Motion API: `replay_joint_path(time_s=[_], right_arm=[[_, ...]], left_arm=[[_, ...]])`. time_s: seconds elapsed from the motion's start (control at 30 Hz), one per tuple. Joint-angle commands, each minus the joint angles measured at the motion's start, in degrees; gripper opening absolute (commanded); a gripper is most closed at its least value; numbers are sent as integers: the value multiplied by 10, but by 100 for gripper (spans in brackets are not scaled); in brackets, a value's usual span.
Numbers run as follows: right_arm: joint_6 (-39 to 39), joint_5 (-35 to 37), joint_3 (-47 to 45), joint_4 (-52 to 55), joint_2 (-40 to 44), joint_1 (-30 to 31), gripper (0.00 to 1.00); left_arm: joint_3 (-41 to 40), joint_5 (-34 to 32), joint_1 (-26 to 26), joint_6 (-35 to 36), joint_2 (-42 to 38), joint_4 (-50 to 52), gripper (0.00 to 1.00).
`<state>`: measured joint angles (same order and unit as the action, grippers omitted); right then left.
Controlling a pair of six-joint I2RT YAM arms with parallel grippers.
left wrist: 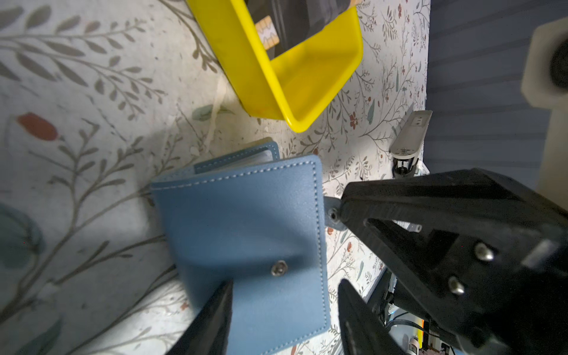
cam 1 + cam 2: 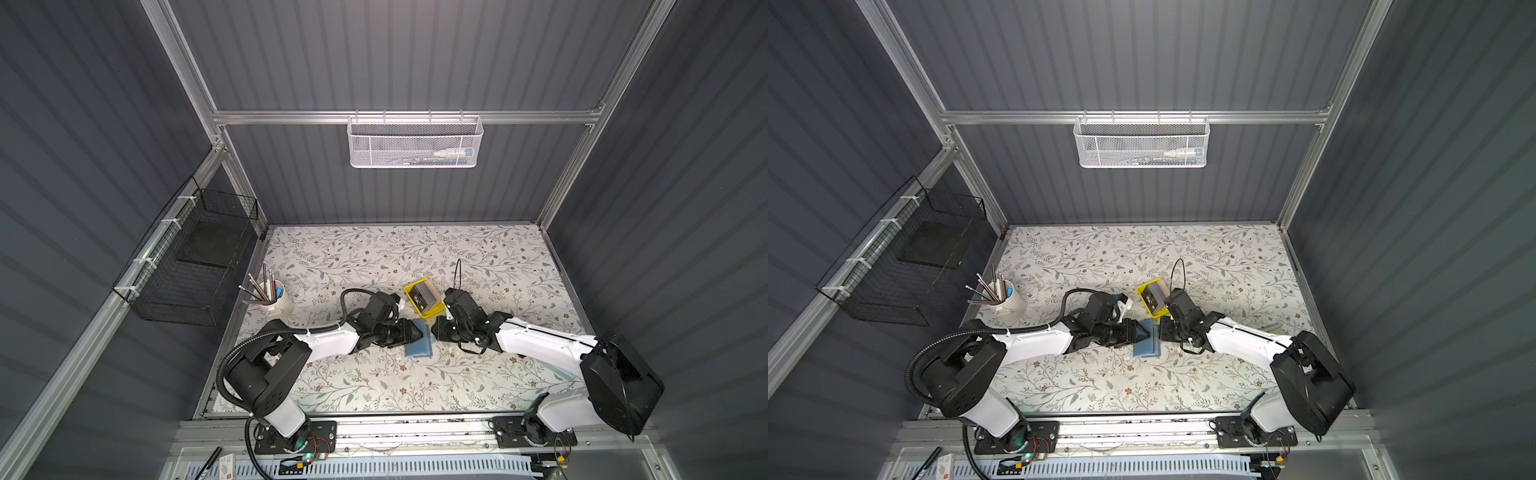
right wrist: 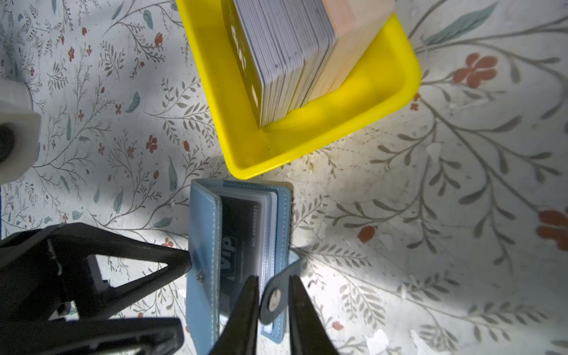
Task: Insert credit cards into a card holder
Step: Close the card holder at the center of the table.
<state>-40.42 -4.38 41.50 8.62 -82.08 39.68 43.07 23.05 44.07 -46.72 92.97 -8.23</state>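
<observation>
The blue card holder (image 2: 419, 345) (image 2: 1147, 345) lies half open on the table between both arms. In the right wrist view a black "VIP" credit card (image 3: 238, 239) sits in its clear sleeve. My right gripper (image 3: 273, 304) (image 2: 434, 330) is pinched on the snap tab strap (image 3: 275, 299). Around the lifted front cover (image 1: 246, 221) my left gripper (image 1: 284, 316) (image 2: 409, 334) stands open, with one fingertip (image 3: 184, 261) against the cover near its snap. More credit cards (image 3: 292, 55) (image 2: 422, 296) stand stacked in the yellow tray (image 3: 307, 150).
The yellow tray (image 2: 435, 311) sits just behind the card holder, close to both grippers. A white mug with pens (image 2: 276, 303) stands at the table's left edge. A black wire basket (image 2: 187, 270) hangs on the left wall and a white mesh basket (image 2: 415, 143) on the back rail.
</observation>
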Motion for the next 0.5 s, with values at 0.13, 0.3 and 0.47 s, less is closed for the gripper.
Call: replay_joint_path(time_s=[0.13,0.3,0.47], right_arm=[[8,-5,4,14,7,-2,19],[7,-6,2,15,5,-3,18],[7,-5,0,16,6,-3,16]], left_arm=[[11,-31,6,8,16,35,50],[18,-37,9,13,20,55,48],[26,-68,13,17,26,74,47]])
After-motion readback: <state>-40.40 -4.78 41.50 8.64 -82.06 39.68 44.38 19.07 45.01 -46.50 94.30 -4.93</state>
